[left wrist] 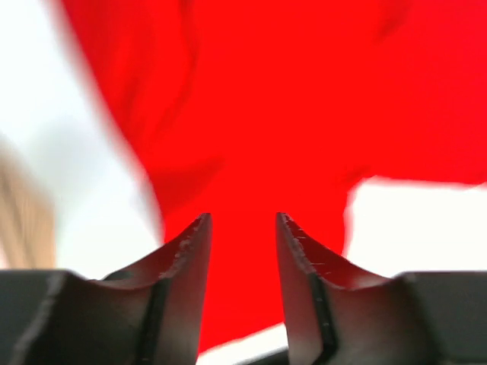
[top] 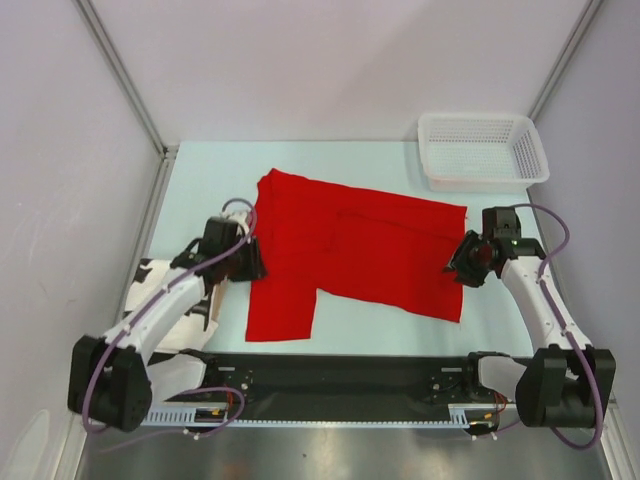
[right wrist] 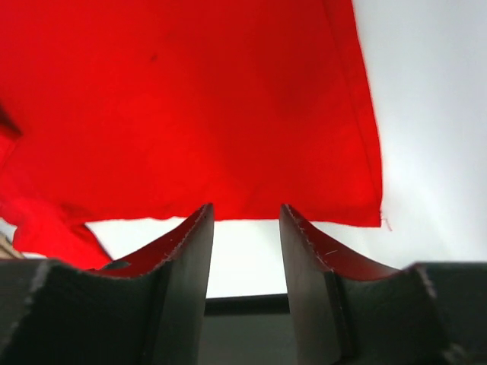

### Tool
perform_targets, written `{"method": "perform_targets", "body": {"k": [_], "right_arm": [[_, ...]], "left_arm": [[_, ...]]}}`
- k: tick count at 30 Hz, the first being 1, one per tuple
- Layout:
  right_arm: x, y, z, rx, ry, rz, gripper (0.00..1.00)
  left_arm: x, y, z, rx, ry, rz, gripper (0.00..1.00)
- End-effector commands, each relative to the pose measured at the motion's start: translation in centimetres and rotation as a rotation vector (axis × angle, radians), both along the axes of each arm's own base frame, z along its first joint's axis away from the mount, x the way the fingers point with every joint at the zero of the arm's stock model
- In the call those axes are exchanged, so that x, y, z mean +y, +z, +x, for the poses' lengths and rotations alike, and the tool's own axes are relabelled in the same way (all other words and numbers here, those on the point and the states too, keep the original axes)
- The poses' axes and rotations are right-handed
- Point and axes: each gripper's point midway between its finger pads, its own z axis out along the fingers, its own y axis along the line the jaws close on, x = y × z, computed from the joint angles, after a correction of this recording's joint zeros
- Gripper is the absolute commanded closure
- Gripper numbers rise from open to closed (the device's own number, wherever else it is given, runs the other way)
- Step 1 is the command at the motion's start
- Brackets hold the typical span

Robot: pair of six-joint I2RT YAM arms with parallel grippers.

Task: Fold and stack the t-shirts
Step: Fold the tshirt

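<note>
A bright red t-shirt [top: 350, 255] lies spread flat across the middle of the table, one sleeve hanging toward the near edge. My left gripper [top: 250, 262] is open at the shirt's left edge; in the left wrist view red cloth [left wrist: 251, 137] lies under and between the open fingers [left wrist: 186, 258]. My right gripper [top: 462, 262] is open at the shirt's right hem; in the right wrist view the shirt's near side edge lies just beyond the fingertips [right wrist: 304, 236], with bare table between the jaws.
A white plastic mesh basket [top: 483, 150] stands at the back right corner. Pale walls close in on both sides. A black rail [top: 340, 375] runs along the near edge between the arm bases.
</note>
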Motion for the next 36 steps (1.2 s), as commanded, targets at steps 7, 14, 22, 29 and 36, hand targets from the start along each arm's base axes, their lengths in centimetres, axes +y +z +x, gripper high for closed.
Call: {"method": "perform_targets", "body": {"k": [7, 14, 22, 29, 36], "right_arm": [[1.7, 2.1, -0.9, -0.056, 0.050, 0.088, 0.57], [1.6, 3.0, -0.7, -0.092, 0.064, 0.078, 0.57], [1.3, 2.7, -0.7, -0.084, 0.073, 0.075, 0.57], [0.9, 2.8, -0.1, -0.082, 0.054, 0.065, 0.57], [-2.3, -1.6, -2.3, 0.072, -0.118, 0.005, 0.53]], "left_arm": [[3.4, -4.3, -4.7, 0.163, 0.204, 0.121, 0.60], [3.5, -8.8, -8.0, 0.274, 0.316, 0.052, 0.62], [5.1, -9.9, -7.9, 0.259, 0.359, 0.130, 0.65], [4.9, -10.5, -8.4, 0.289, 0.341, 0.141, 0.66], [4.9, -11.7, -8.6, 0.308, 0.345, 0.144, 0.77]]}}
